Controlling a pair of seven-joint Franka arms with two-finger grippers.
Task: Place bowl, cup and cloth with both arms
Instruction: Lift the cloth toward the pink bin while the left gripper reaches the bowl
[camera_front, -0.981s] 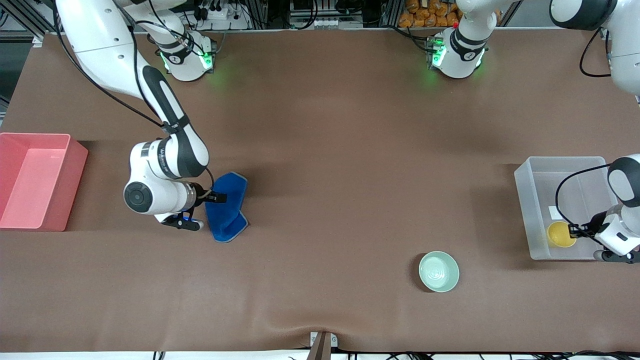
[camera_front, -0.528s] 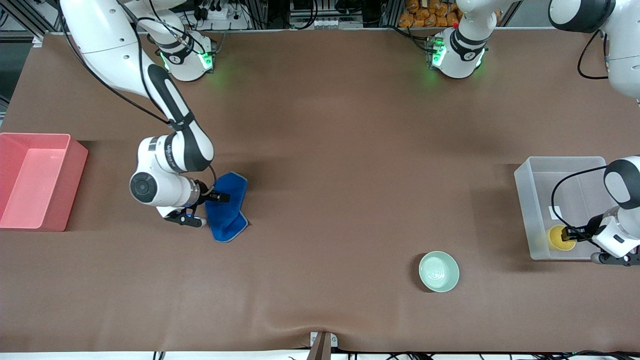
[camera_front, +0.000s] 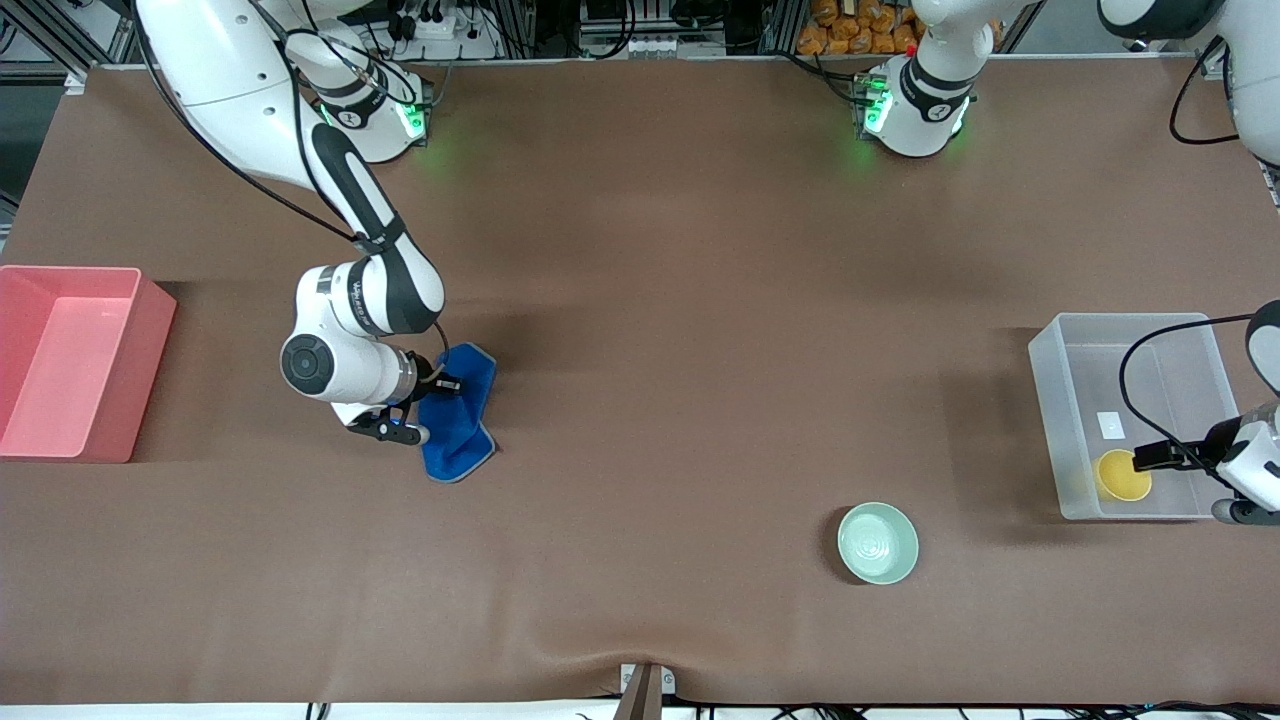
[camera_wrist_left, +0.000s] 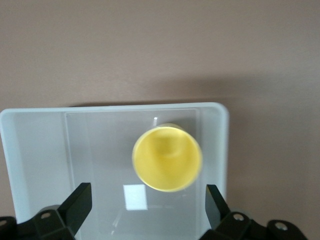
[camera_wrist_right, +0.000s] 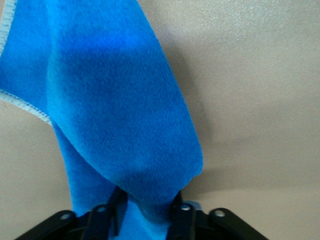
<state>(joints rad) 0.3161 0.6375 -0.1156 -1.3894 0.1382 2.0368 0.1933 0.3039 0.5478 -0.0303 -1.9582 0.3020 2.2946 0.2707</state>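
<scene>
The royal-blue cloth (camera_front: 462, 432) (camera_wrist_right: 115, 100) lies crumpled on the brown table toward the right arm's end. My right gripper (camera_front: 450, 384) (camera_wrist_right: 147, 200) is down on it, closing on a raised fold that sits between both fingers. The yellow cup (camera_front: 1123, 475) (camera_wrist_left: 167, 157) stands upright inside the clear bin (camera_front: 1045, 400) (camera_wrist_left: 30, 115), in the corner nearest the front camera. My left gripper (camera_front: 1146, 460) (camera_wrist_left: 148, 192) hangs open just beside the cup, touching nothing. The mint-green bowl (camera_front: 878, 542) sits alone on the table, nearer the front camera than the bin.
A pink bin (camera_front: 150, 370) stands at the right arm's end of the table, with nothing in it. A small white label lies on the clear bin's floor (camera_front: 1109, 425). The table's front edge runs close below the bowl.
My left gripper opened, let go of the cup and drew back from it; the cup now stands in the bin. My right gripper shifted over the cloth and began closing on a fold.
</scene>
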